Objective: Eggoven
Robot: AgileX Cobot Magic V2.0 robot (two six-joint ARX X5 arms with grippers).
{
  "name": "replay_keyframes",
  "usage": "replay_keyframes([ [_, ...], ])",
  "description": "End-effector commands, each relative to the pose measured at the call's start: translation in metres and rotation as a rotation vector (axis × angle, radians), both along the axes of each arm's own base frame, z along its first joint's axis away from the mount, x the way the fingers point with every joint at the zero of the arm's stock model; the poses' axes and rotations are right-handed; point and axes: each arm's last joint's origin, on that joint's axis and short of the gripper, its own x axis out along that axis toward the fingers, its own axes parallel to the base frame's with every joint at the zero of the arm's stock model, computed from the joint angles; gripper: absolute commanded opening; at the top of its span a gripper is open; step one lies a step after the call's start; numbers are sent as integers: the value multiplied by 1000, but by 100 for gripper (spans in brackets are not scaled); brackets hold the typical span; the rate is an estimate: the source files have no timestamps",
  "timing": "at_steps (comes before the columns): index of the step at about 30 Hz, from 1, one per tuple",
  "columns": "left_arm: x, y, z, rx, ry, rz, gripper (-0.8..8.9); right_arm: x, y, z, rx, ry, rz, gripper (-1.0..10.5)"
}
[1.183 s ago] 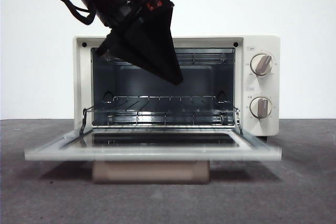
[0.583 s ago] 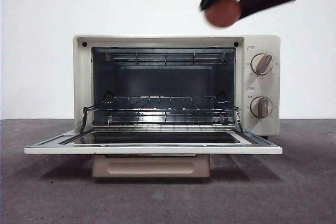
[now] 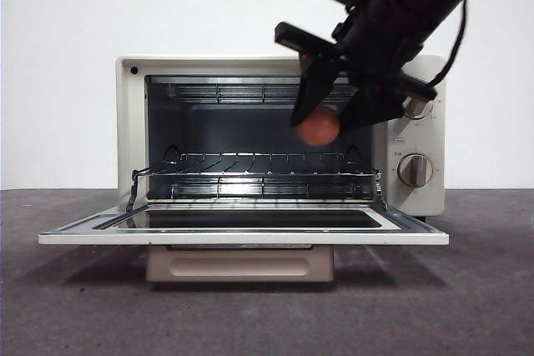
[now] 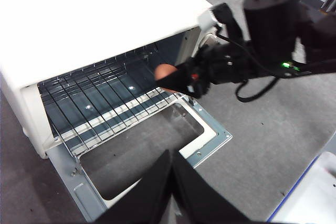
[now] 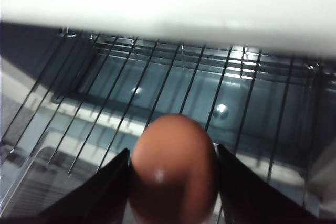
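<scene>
Oven (image 3: pixel 129 122) mouth, right gripper (image 3: pixel 321 118) gripping egg (image 3: pixel 319 127)

The small reddish-brown egg (image 3: pixel 319 127) has a smooth, faintly satin shell that carries one small white highlight in the right wrist view (image 5: pixel 174 171). The cream boxy toaster oven (image 3: pixel 125 122) looks like painted sheet metal, smooth with a low sheen. Inside it, the thin wire rack (image 3: pixel 250 171) is bright, shiny metal, and the cavity walls are dark and reflective. The dropped door (image 3: pixel 242 235) has a pale frame around glossy dark glass (it mirrors the rack). The right gripper (image 3: pixel 327 118) is matt black, plastic by the look of it. The grey tabletop (image 3: pixel 484 306) is rough, dull and cloth-like.
</scene>
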Motion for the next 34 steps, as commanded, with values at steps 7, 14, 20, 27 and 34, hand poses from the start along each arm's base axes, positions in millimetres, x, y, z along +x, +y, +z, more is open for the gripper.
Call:
replay_keyframes([
  [7, -10, 5, 3, 8, -16, -10, 7, 18, 7, -15, -27, 28, -25, 3],
  [14, -10, 6, 3, 7, -16, -10, 7, 19, 6, -18, -49, 40, -25, 3],
  [20, -10, 6, 3, 7, -17, -10, 7, 18, 6, -29, -92, 97, -18, 3],
  [27, -10, 5, 3, 6, -18, -10, 7, 16, 11, -28, -90, 81, -10, 182],
  [34, -10, 5, 3, 6, -18, -10, 7, 15, 12, -26, -83, 64, -7, 282],
])
